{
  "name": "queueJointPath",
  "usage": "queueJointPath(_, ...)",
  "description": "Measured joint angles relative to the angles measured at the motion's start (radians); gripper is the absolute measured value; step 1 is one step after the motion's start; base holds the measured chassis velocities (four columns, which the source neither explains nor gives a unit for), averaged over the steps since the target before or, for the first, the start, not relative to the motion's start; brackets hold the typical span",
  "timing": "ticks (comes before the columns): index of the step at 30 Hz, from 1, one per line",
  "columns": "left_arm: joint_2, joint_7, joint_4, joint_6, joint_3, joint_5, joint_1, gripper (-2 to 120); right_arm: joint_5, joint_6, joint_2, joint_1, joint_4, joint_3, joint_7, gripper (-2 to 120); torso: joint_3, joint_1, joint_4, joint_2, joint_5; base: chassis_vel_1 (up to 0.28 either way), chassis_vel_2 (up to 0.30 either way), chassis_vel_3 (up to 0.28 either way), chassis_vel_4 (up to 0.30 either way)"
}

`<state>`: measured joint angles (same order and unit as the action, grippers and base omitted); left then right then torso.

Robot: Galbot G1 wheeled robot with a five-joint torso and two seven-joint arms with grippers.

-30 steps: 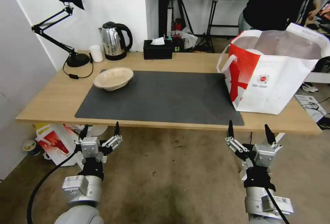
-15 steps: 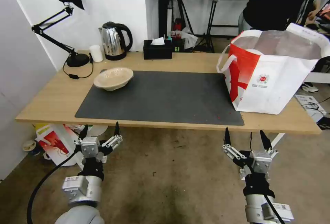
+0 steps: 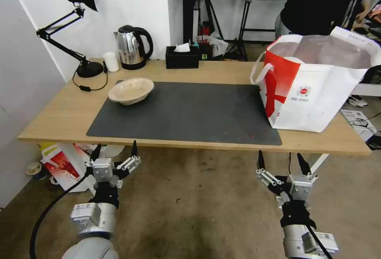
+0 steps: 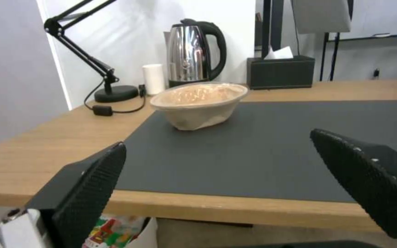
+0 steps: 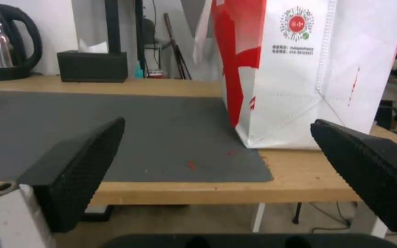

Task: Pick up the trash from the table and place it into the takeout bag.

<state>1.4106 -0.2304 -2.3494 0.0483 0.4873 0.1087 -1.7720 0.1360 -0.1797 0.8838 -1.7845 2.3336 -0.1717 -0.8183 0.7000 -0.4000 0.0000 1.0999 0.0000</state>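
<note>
One beige bowl (image 3: 131, 90) sits on the mat, well beyond the left pincer (image 3: 115, 151), which hangs below the worktop (image 3: 59, 112) edge, jaws apart. The right pincer (image 3: 281, 161), also spread, hangs below the red-and-white bag (image 3: 317, 100). Next, I reckon: the left reaches forward and grips the bowl's rim.

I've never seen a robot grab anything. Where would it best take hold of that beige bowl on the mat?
Probably by the rim. The beige bowl sits upright and open on the mat's far left corner, its thin flared edge free all round. The open left gripper, nearest it, could come from above, one finger inside the wall, one outside.
</note>
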Motion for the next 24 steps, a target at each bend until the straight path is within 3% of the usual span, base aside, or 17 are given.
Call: queueJointPath(24, 0.0, -0.001, 0.003, -0.001, 0.0, 0.001, 0.002, 100, -0.026, -0.009, 0.018, -0.008, -0.039, 0.031, 0.007, 100, 0.0, 0.0, 0.0, 0.0, 0.0001, 0.0, 0.0, 0.0, 0.0)
